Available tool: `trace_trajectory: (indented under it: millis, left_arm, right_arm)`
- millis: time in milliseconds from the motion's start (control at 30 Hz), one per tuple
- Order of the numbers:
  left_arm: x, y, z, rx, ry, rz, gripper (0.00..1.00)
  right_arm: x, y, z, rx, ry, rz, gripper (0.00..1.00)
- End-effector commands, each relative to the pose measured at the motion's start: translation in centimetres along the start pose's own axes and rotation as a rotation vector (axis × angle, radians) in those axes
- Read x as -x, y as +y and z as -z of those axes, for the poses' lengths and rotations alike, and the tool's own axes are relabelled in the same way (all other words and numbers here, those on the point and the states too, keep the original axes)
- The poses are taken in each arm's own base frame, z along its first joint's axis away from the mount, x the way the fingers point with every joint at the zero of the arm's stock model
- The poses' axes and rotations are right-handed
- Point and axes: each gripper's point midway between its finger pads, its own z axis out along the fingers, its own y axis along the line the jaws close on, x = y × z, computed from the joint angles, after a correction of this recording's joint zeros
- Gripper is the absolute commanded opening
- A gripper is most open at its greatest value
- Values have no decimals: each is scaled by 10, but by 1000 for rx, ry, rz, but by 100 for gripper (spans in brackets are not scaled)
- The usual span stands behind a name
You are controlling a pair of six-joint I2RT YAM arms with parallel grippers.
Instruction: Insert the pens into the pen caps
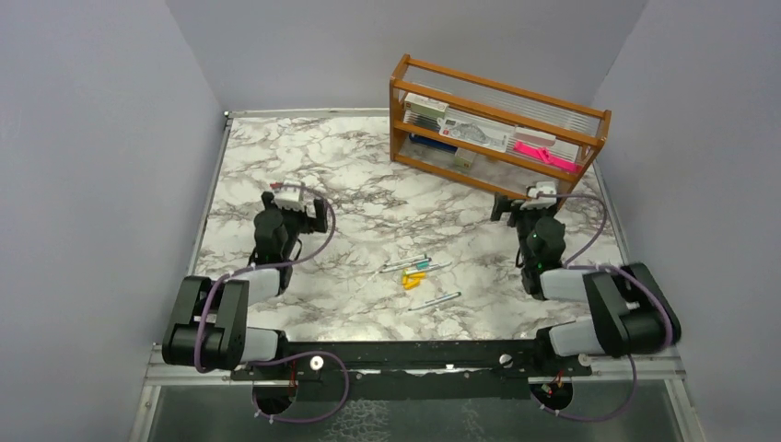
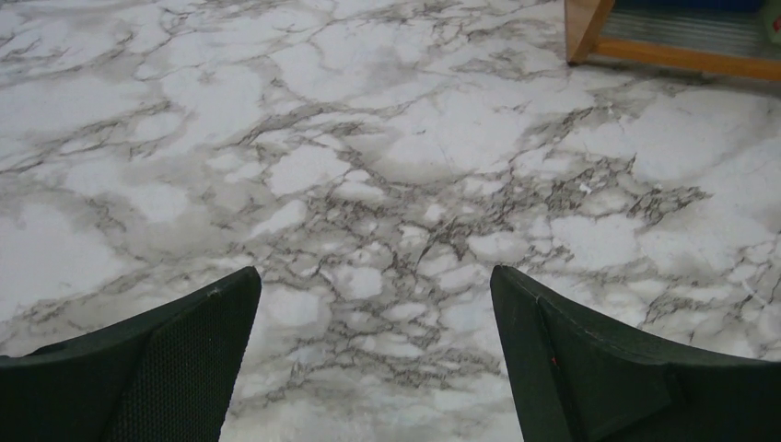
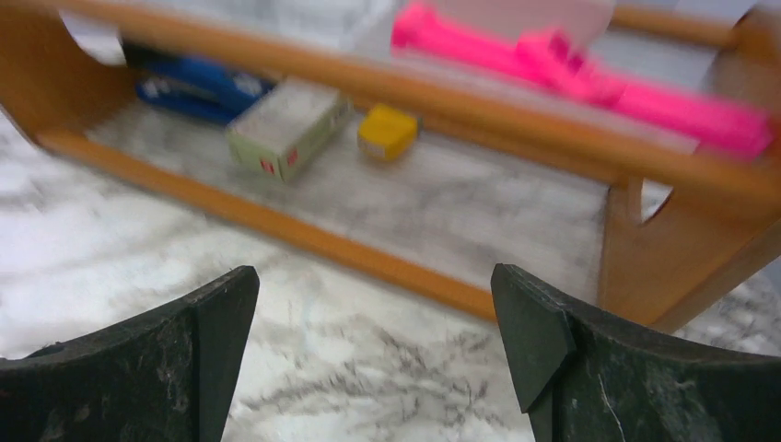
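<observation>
The pens (image 1: 435,300) and the pen caps (image 1: 414,275) are lying close together near the middle of the marble table (image 1: 276,147), well apart from both arms. The left gripper (image 2: 373,276) is hanging at their ten o'clock, its fingers spread wide over bare marble. The right gripper (image 3: 373,273), also spread wide and holding nothing, is facing the wooden rack (image 3: 368,253) at their two o'clock.

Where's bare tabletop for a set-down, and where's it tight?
Free: far-left white marble tabletop, between the left end effector and the orange wooden rack; also the near strip between the thin silvery pens and the black base rail. Crowded: centre, where pens and yellow and teal caps cluster, and right, where the right end effector faces the rack.
</observation>
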Motion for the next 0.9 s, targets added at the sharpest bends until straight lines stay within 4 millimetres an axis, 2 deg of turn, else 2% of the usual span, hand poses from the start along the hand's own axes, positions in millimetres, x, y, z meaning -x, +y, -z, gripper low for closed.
trace_trajectory:
  millis: [0,67,133,167,200,233,300,367,433,467,500,533,567,600,633,700,733,767,833,867]
  left_arm:
    - [5,16,-18,128,277,148,99]
    - [14,31,-18,219,414,136,99]
    - [29,33,-11,237,427,132,99]
    - [38,30,-6,220,402,136,99]
    - [45,27,1,206,380,138,99]
    - [46,23,8,187,366,142,99]
    - [63,18,20,162,298,145,99]
    - [75,15,32,150,242,143,99]
    - [73,25,44,216,279,135,99]
    - [71,24,45,212,304,135,99]
    - [68,19,41,182,326,141,99]
    - [63,13,39,149,362,148,99]
    - [56,6,37,116,404,156,99]
    - [52,-3,34,66,438,168,99]
    - [48,-11,33,30,472,174,99]
    - [41,-23,37,-2,520,167,99]
    - [39,-29,39,-24,529,167,99]
    - [38,-35,42,-50,534,171,99]
    - [39,-44,50,-92,523,175,99]
    - [37,-45,54,-100,522,176,99]
  right_arm:
    - [71,-2,-3,-26,-29,-209,100]
    - [102,14,6,48,26,-348,100]
    - [120,39,25,200,119,-379,100]
    - [120,50,37,264,188,-384,100]
    - [107,55,54,287,311,-388,100]
    - [100,56,66,285,391,-392,99]
    - [89,46,86,209,503,-415,99]
    - [86,36,100,144,528,-448,100]
    - [87,32,109,115,524,-472,100]
    - [86,35,112,130,525,-494,98]
    - [87,42,113,170,519,-514,91]
    - [88,52,115,227,518,-531,78]
    - [89,62,118,289,520,-543,61]
    - [85,71,121,337,540,-559,39]
    - [80,79,124,381,567,-569,26]
    - [65,83,129,399,642,-550,9]
    - [57,81,132,388,677,-527,8]
    - [52,78,134,382,702,-497,18]
    - [49,74,136,379,726,-440,48]
    - [49,72,139,386,745,-414,56]
